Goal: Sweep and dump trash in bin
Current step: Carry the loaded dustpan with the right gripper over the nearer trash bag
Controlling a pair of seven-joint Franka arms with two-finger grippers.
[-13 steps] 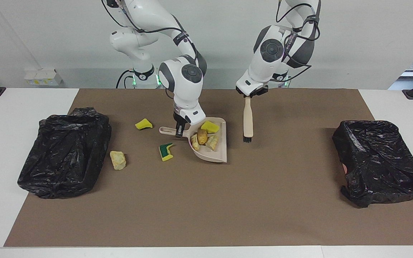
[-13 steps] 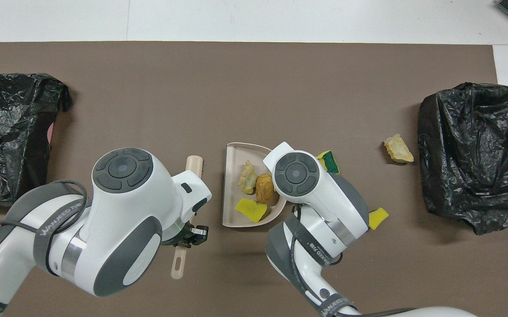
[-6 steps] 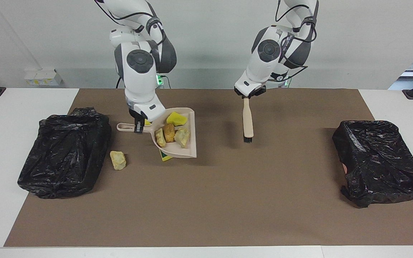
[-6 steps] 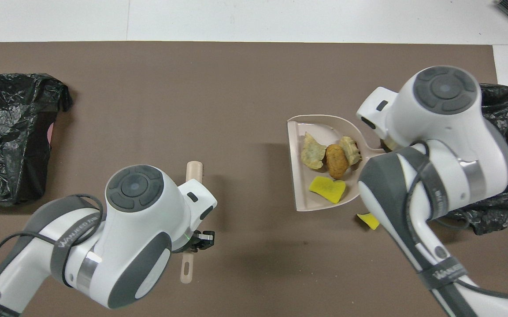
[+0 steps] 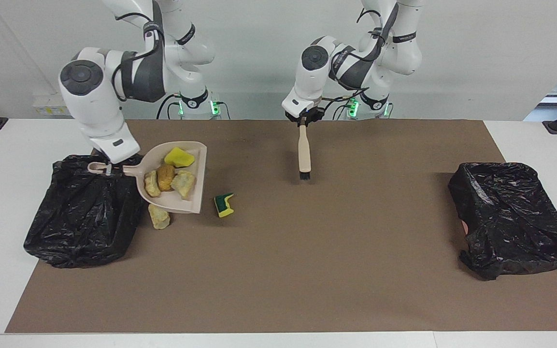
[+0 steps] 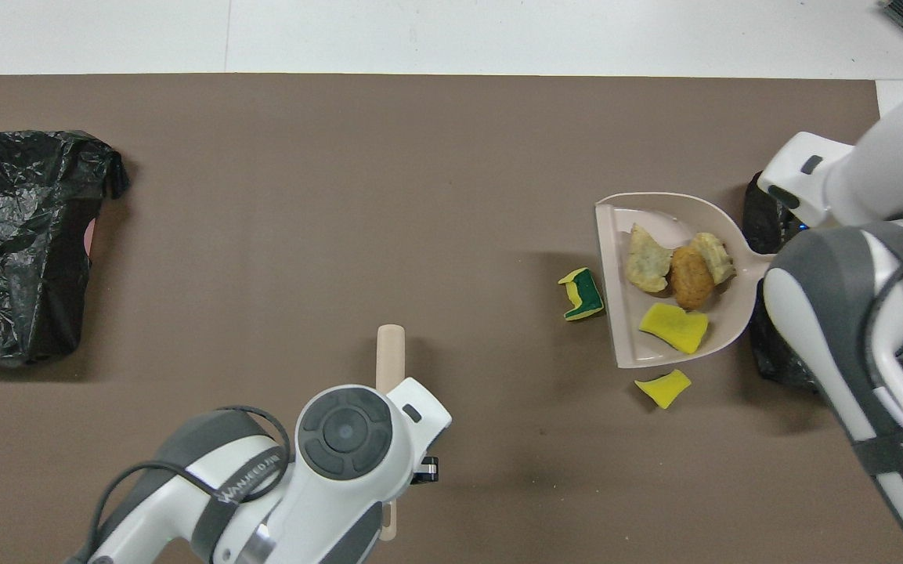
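My right gripper [image 5: 108, 167] is shut on the handle of the beige dustpan [image 5: 182, 203], held up beside the black-bagged bin [image 5: 80, 217] at the right arm's end, its handle over the bin's edge. Several pieces of trash lie in the pan: a yellow sponge [image 5: 178, 157], a brown chunk [image 5: 164, 177] and two tan chunks. On the mat lie a green-and-yellow sponge [image 5: 223, 204], a tan chunk [image 5: 159, 217] half under the pan, and a yellow scrap [image 6: 662, 388]. My left gripper [image 5: 303, 120] is shut on the beige brush [image 5: 303, 150], bristles down over the mat's middle.
A second black-bagged bin [image 5: 512, 217] stands at the left arm's end of the brown mat [image 5: 307, 266]. In the overhead view my right arm covers most of the bin beside the dustpan [image 6: 627, 338], and my left arm covers the brush's [image 6: 390, 352] lower handle.
The right arm lifted the loaded dustpan and carried it toward the bin at its end. The left arm shifted the brush toward the right arm's end and back toward my own side.
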